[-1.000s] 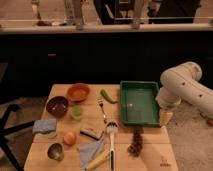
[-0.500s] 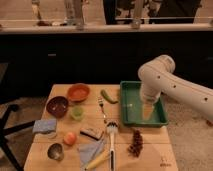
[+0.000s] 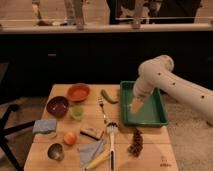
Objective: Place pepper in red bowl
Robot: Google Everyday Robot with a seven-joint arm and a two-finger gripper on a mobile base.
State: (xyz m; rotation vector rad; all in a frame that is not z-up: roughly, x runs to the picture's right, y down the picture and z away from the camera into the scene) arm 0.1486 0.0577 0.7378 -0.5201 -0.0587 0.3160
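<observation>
The green pepper [image 3: 107,96] lies on the wooden table near its far edge, between the red bowl and the green tray. The orange-red bowl [image 3: 78,92] sits just left of it at the far side of the table and looks empty. My gripper [image 3: 135,106] hangs from the white arm [image 3: 165,82] over the left part of the green tray [image 3: 161,118], to the right of the pepper and apart from it.
A maroon bowl [image 3: 57,106], light-green cup [image 3: 76,112], fork [image 3: 102,107], blue cloth [image 3: 45,126], orange fruit [image 3: 70,138], metal bowl [image 3: 55,151], white brush [image 3: 111,140], banana [image 3: 97,161] and grapes [image 3: 135,142] lie on the table. A chair [image 3: 7,125] stands to the left.
The arm has swung left from the green tray's right edge, and the gripper is now over the left part of the green tray. The objects on the table have not moved.
</observation>
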